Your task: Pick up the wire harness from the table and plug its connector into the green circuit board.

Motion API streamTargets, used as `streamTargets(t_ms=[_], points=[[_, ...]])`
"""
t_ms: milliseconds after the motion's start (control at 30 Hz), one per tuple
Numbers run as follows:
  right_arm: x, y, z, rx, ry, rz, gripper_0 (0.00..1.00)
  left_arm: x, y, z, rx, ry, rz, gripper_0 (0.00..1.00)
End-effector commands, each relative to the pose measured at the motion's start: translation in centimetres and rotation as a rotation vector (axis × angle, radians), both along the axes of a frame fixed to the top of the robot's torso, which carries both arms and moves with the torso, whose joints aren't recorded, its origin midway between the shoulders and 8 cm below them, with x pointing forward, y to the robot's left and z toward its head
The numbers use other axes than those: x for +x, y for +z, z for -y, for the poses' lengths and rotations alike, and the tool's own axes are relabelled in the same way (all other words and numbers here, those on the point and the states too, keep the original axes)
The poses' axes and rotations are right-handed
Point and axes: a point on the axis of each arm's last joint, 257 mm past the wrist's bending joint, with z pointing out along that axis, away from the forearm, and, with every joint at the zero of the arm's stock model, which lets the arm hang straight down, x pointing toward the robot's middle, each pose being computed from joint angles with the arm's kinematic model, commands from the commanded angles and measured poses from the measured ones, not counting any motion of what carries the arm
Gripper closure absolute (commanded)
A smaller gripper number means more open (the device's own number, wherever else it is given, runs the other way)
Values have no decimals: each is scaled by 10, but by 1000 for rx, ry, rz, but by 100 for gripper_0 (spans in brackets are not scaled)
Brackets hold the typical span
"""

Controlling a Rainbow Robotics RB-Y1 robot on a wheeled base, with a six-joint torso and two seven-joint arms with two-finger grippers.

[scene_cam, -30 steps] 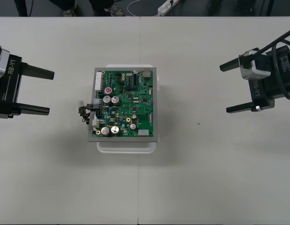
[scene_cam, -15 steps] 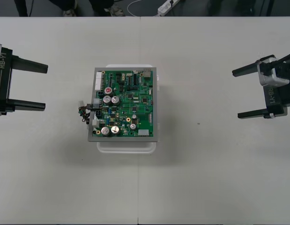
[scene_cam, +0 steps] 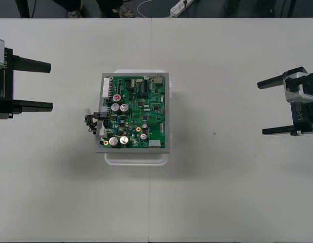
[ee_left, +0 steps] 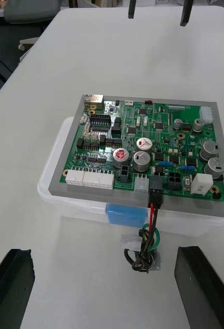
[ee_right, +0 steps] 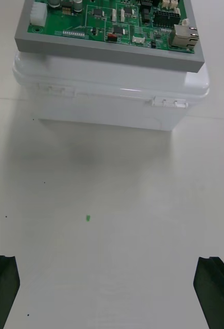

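Wire harness (scene_cam: pixel 92 121) of thin red, black and green wires hangs off the left edge of a green circuit board (scene_cam: pixel 138 111), left of centre in the overhead frame. Its small black plug (ee_left: pixel 156 185) sits in the row of connectors along that board edge, and the red and black wires run straight down from it. The green wire curls into a loop below. The round metal socket (ee_left: pixel 143 259) with its flange lies on the plain light table (scene_cam: pixel 222 192), just beside the base.

The board rests in a flat grey frame (ee_left: pixel 86 194) on top of a closed white plastic box (scene_cam: pixel 136 158); what the box holds cannot be made out.

The left gripper (scene_cam: pixel 50 86) waits at the far left edge of the overhead frame, in its upper half, with black fingers spread wide and holding nothing. The right gripper (scene_cam: pixel 261 108) waits at the far right edge, its fingers likewise spread and empty. Both are well apart from the board.
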Motion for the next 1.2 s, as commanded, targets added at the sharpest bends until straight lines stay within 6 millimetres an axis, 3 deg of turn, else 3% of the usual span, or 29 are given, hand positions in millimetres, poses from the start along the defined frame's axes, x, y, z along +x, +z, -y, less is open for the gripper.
streamTargets(t_ms=[33,433,733,1067,1200], points=[[3,17,10,-20,6,90,0,3,3,14,1,-39,-24,20],[8,24,23,-30,-23,106,1,5,-5,35,27,-104,-47,20],[9,15,33,-34,-26,84,1,8,-8,50,74,-148,-25,20],[8,5,38,-49,-5,88,1,22,-26,48,117,-187,-24,20],[8,0,40,-54,1,84,1,19,-25,48,125,-196,-16,20]])
